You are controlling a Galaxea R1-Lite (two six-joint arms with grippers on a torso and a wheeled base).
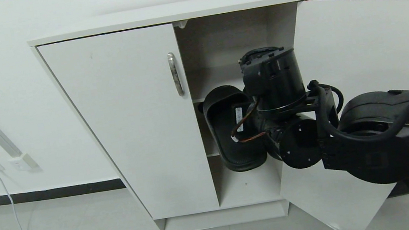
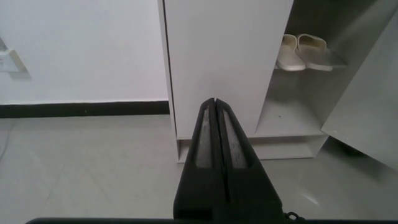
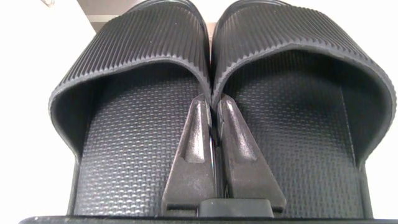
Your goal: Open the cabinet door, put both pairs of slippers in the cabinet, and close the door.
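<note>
Pinching the black slippers point(image 1: 230, 127) by their touching inner edges, the right end effector point(image 3: 214, 103) is narrow. Its arm stretches from four o'clock into the cabinet point(image 1: 173, 12), holding the pair upright at three o'clock of the closed left door point(image 1: 128, 122). Empty, the left end effector point(image 2: 215, 102) has its fingers pressed together and faces that door; white slippers point(image 2: 309, 53) lie on an inner shelf point(image 2: 329, 62).

One cabinet point(image 1: 173, 12) with two doors point(image 1: 128, 122), two black slippers point(image 3: 143, 112), two pale slippers point(image 2: 317, 51), one door handle point(image 1: 175, 74)

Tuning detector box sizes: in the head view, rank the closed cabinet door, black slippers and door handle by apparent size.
1. closed cabinet door
2. black slippers, partly hidden, so their size is likely understated
3. door handle
</note>
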